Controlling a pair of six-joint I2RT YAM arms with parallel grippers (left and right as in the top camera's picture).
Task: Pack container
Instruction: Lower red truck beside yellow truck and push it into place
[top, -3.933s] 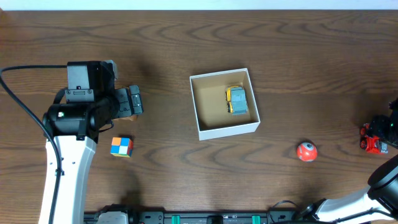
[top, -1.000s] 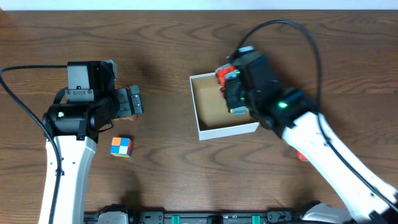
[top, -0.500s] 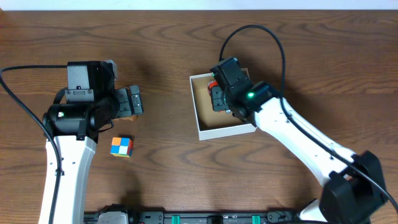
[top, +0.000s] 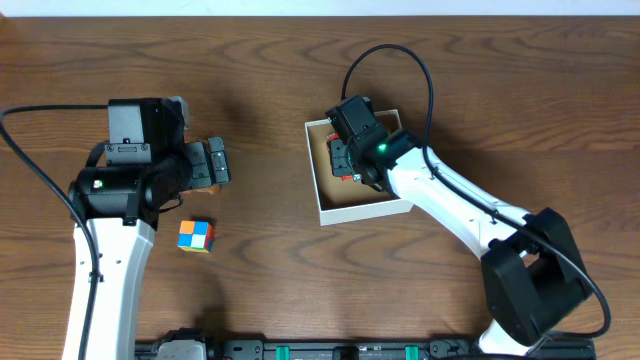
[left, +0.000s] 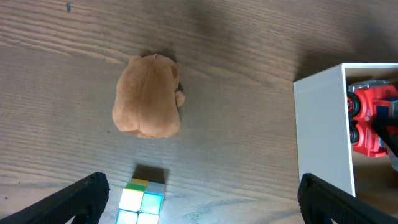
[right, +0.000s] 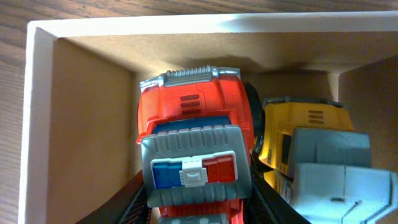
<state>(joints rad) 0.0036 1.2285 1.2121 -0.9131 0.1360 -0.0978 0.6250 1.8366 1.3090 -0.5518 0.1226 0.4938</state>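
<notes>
Red plastic fills your right wrist view: the red truck (right: 193, 118) is inside the container (top: 360, 211), and the right gripper (right: 199, 202) has its jaws closed against the truck's two flanks. The grip is across the narrow width, which probably leaves the fingers room to go down between the left wall and the yellow truck (right: 298, 134). That one already lies in the box, hard against the red one's right side. The red truck is kept parallel to it, so the two pack side by side and some brown floor stays free on the left.

The container itself sits near the middle of the table (top: 500, 80), a little to your right of centre, with your right arm reaching over its right wall.

From this angle you cannot be sure the red truck's wheels are on the cardboard. I would judge it low enough, but check before you let go.

Your left gripper (left: 211, 190) hangs with its jaws wide apart and nothing between them. It is above the brown plush toy (left: 148, 96), with the colour cube (left: 142, 199) just beside. Both toys are well apart from the box, so they look like the items left to pack.
</notes>
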